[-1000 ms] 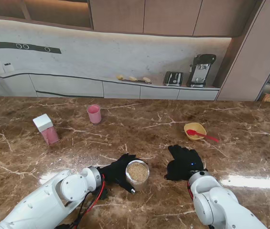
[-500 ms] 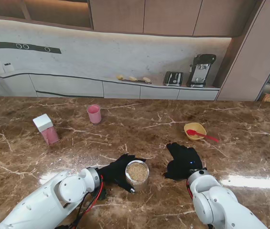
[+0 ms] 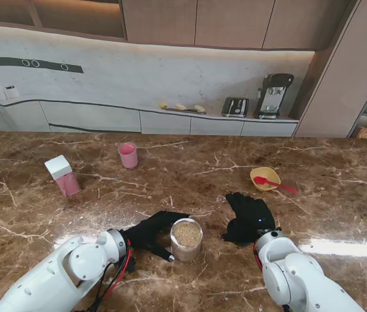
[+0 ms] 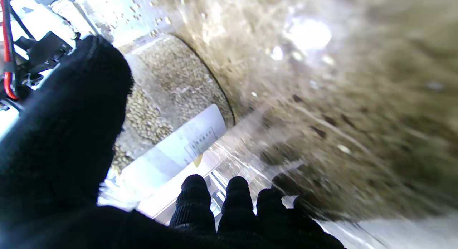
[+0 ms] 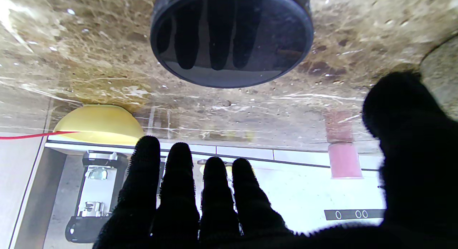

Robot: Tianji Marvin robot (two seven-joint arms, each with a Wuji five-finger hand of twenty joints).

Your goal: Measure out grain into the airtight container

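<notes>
**A:** What do you count on the marble table point(image 3: 189, 166) right now?

**B:** You have one clear jar of grain point(image 3: 186, 239) low in the centre of the stand view, uncapped and upright. One pink cup point(image 3: 128, 155) sits upper left of centre, one pink container with a white lid point(image 3: 62, 175) at middle left, and one yellow bowl point(image 3: 265, 177) right of centre with one red spoon point(image 3: 275, 185) resting in it.

**A:** And your two hands?

**B:** Your left hand point(image 3: 151, 231) is at the jar's left side, fingers open and drawing back from it. In the left wrist view the thumb point(image 4: 71, 109) lies against the grain-filled wall; the grip is open.

**A:** The right one?

**B:** Your right hand point(image 3: 248, 220) hovers palm down just right of the jar, fingers spread and holding nothing. Its wrist view shows one round black lid point(image 5: 230, 38) lying flat on the marble beneath the four fingers point(image 5: 179, 184).
</notes>
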